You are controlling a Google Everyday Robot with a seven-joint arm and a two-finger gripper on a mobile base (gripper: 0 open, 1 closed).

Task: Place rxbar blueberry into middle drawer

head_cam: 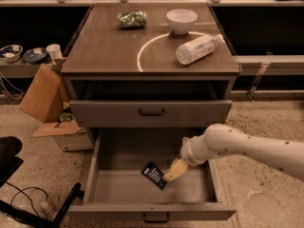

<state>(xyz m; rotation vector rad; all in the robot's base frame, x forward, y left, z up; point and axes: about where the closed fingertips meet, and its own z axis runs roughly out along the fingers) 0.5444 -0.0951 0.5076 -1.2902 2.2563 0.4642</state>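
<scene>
The rxbar blueberry (pixel 154 175), a dark packet with white lettering, lies tilted on the grey floor of the open middle drawer (pixel 118 191), near its centre. My gripper (pixel 174 170) reaches into the drawer from the right on the white arm. Its cream tip is right beside the bar's right end, and I cannot tell whether it touches the bar.
The shallower drawer (pixel 152 112) above is shut. On the cabinet top are a green snack bag (pixel 132 19), a white bowl (pixel 182 20) and a white bottle (pixel 197 49) on its side. A cardboard box (pixel 45 96) stands at the left, and a black chair base (pixel 19 175) sits at the lower left.
</scene>
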